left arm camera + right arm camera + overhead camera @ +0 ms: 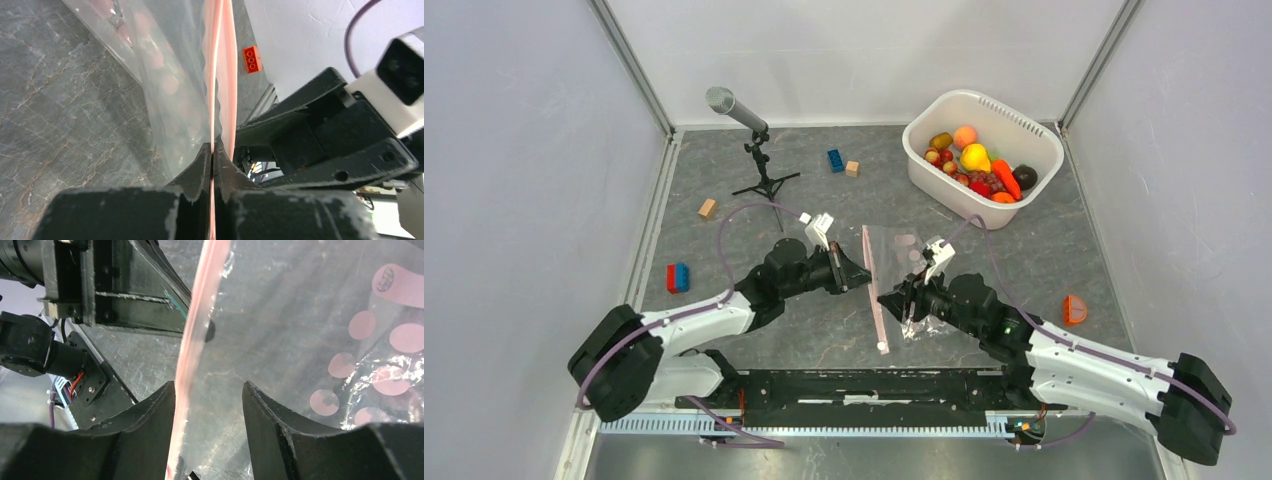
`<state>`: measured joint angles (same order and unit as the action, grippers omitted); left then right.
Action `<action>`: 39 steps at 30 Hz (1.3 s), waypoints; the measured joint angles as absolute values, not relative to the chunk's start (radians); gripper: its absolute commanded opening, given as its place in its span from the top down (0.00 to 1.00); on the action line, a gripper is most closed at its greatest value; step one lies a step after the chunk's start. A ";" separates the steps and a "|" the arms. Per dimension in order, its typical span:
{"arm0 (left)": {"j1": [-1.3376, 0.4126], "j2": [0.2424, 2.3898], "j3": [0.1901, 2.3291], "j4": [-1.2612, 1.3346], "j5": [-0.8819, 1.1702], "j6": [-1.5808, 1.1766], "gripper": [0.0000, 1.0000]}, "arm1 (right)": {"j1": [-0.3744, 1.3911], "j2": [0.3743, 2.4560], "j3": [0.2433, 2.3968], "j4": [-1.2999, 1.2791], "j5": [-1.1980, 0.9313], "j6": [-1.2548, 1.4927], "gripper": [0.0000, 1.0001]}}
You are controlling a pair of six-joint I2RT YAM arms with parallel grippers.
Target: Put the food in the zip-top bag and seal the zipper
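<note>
One pinch matters: the left gripper (212,156) is clenched on the pink zipper (225,60), likely to lift the mouth of the bag (300,315) at the centre of the table (1084,240). The right gripper (209,390) stands released, astride that strip. The food (979,165) sits in the basin (944,105) at one o'clock.

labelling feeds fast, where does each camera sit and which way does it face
top external: above and behind the bases, looks down on the table; left arm and right arm show.
left wrist: on the left arm, looks along the left claw, shut on the zipper.
right wrist: on the right arm, looks past the open right claw at the bag.
shared: both wrist views show the zipper.
</note>
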<state>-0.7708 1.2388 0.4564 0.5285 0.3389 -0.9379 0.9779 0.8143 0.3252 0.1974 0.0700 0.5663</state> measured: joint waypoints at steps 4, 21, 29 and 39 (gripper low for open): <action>-0.810 1.195 0.566 0.316 0.237 -0.913 0.98 | 1.013 0.851 0.440 0.111 0.125 0.530 0.42; -0.935 1.189 0.765 -0.193 -0.097 -0.896 0.98 | 1.259 0.991 0.662 -0.175 0.587 0.484 0.54; -0.960 1.189 0.788 -0.224 -0.121 -0.896 0.98 | 1.268 1.067 0.695 -0.172 0.625 0.483 0.60; -0.995 1.189 0.789 -0.236 -0.128 -0.896 0.98 | 1.261 1.100 0.741 -0.106 0.681 0.491 0.64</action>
<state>-0.9955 1.1893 0.7887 -0.2363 -0.1276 -0.8959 1.2610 1.1004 0.7410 -0.1059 0.6807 0.4908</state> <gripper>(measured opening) 0.040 0.378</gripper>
